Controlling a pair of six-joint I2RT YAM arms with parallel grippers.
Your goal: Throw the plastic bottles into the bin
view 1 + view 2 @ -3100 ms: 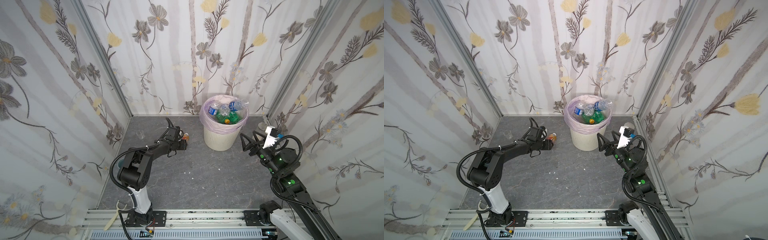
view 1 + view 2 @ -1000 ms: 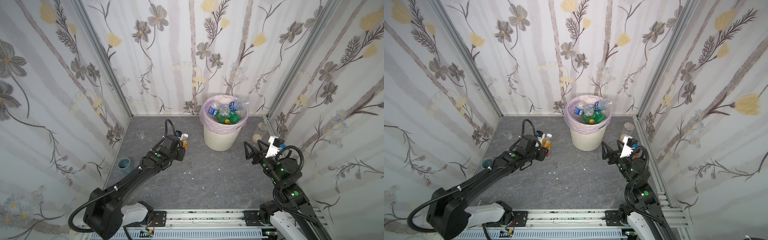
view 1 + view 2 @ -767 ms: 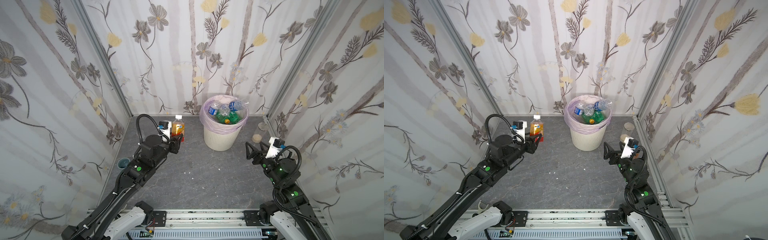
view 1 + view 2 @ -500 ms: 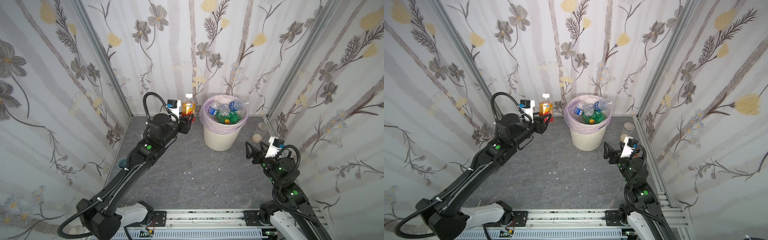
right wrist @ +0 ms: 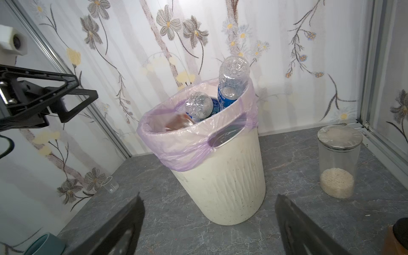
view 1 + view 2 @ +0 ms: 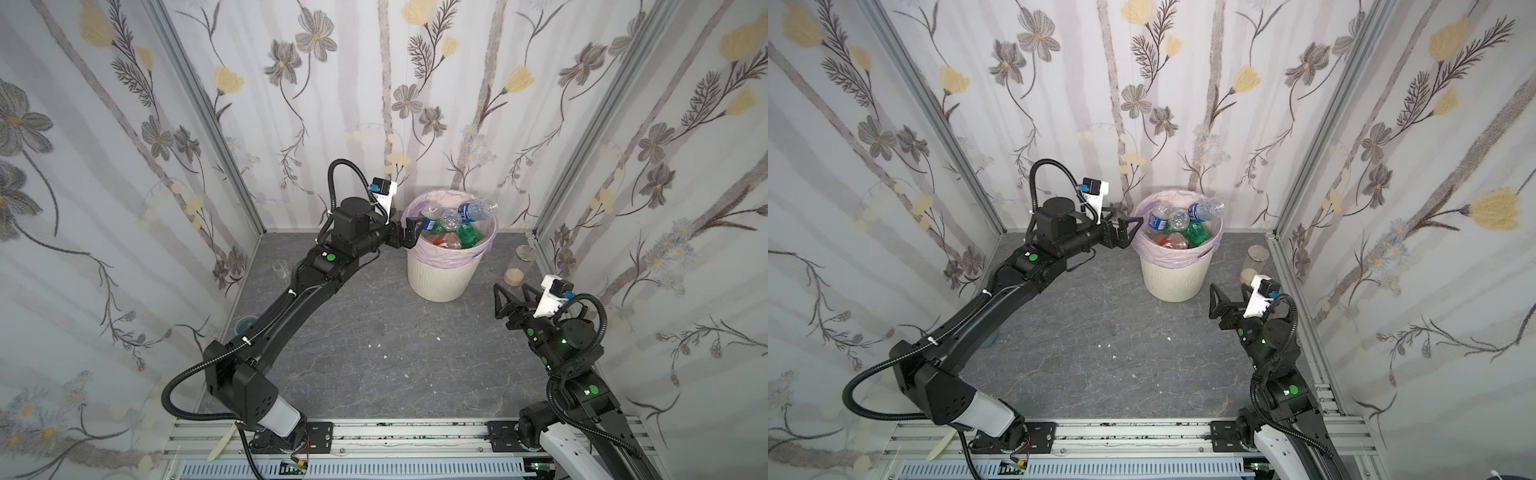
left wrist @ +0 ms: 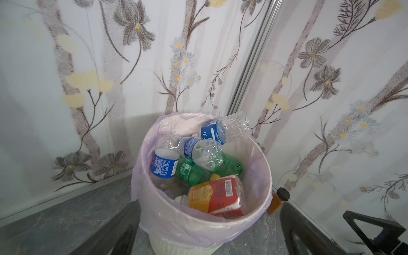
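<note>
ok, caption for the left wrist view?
Left tool open at the rim of the lined bin, a red-and-yellow bottle lying on top of clear and green bottles; amber jar beside it.

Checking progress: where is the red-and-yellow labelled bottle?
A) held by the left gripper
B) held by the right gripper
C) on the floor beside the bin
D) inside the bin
D: the red-and-yellow labelled bottle lies inside the bin; the left gripper and right gripper are open, empty.

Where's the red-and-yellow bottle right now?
The red-and-yellow bottle lies inside the bin, on top of the pile beside a green bottle, just past the open left gripper, at the back in both top views.
</note>
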